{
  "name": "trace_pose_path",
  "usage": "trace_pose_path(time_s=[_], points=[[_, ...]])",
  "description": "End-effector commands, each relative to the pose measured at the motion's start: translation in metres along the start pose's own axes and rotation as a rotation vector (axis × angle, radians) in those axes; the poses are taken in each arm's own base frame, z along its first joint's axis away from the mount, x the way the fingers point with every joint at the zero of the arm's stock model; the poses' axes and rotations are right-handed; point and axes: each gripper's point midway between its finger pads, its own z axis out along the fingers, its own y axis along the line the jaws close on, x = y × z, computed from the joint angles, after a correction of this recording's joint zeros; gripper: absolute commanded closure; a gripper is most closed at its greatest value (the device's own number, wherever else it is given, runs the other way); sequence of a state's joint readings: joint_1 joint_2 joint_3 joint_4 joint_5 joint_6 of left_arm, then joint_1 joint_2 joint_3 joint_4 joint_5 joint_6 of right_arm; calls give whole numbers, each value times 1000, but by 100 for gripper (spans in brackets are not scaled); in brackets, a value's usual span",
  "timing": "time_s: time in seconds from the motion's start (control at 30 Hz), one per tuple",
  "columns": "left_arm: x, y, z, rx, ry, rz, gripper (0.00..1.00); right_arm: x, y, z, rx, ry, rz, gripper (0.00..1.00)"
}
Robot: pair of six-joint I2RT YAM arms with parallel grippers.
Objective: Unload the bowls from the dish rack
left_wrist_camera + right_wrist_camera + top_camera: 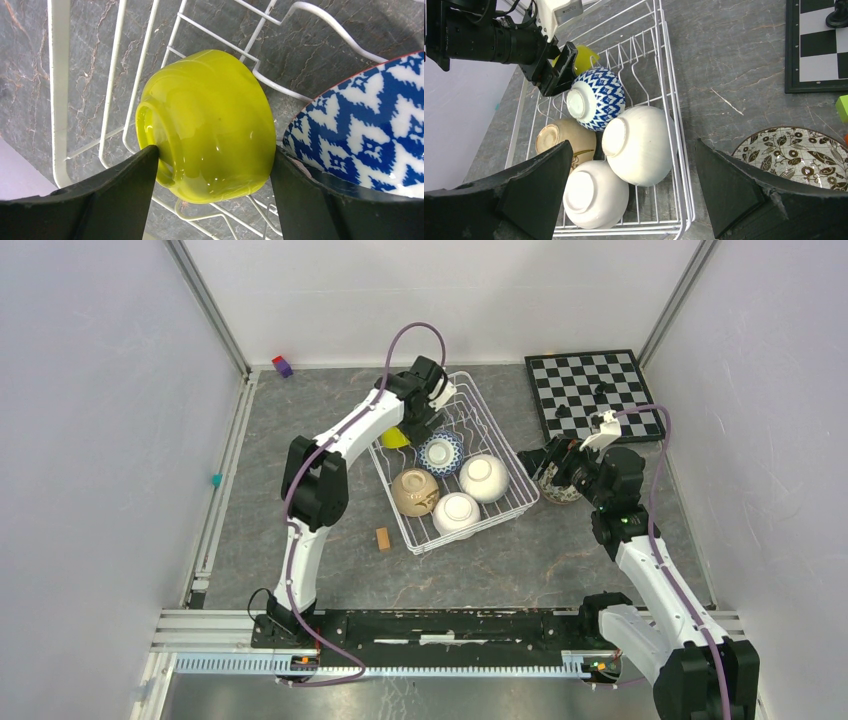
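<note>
Where left fingers (125, 190) clamp: lime bowl (210, 120), tipped in rack (59, 100).
Rack, beside them: blue bowl (599, 97), tan bowl (564, 140), two white bowls (639, 145).
Right fingers (734, 190): spread open; speckled bowl (804, 155) on tabletop (734, 75) beside.

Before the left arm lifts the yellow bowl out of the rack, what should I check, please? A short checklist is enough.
1. Left fingers on both sides of the yellow bowl: ok, both touch it.
2. Grip firm enough to lift: cannot tell.
3. Space to the blue-and-white bowl: not ok, it sits right beside one finger.
4. Yellow bowl free of the rack wires: cannot tell; it lies tipped on them.
5. Right fingers outside the rack: ok, open, near the brown patterned bowl.
</note>
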State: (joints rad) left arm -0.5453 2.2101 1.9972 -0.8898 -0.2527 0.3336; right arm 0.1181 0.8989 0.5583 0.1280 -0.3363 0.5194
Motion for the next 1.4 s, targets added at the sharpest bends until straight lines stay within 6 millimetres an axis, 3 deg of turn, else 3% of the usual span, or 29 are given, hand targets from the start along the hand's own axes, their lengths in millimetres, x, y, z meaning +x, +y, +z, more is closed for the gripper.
trace_pose_path(time_s=[0.0, 0.07, 0.17, 0.43, 0.63, 0.87, 1.03, 1.27, 1.37], points=[[-21, 20, -27, -49, -89, -103, 36, -7, 4, 2, -19, -35, -9, 2], [-26, 24, -35, -66, -128, -149, 46, -7, 4, 2, -19, -36, -8, 2], [-33, 28, -47, -77, -182, -209, 50, -8, 4, 1, -16, -40, -9, 2], [-44, 27, -84, -44, -335, -312, 54, -6, 4, 0, -13, -38, -17, 2], [-40, 30, -93, -60, -348, -362, 58, -5, 4, -1, -16, -35, -19, 2], [-41, 38, -120, -74, -467, -462, 59, -6, 4, -2, -13, -39, -28, 2], [-29, 57, -141, -19, -618, -673, 60, -5, 4, -2, -18, -42, -23, 2], [-2, 85, -177, 262, -910, -1041, 65, -4, 7, 0, -39, -47, -10, 2], [12, 95, -186, 291, -962, -1143, 65, -2, 6, 0, -41, -43, -9, 2]])
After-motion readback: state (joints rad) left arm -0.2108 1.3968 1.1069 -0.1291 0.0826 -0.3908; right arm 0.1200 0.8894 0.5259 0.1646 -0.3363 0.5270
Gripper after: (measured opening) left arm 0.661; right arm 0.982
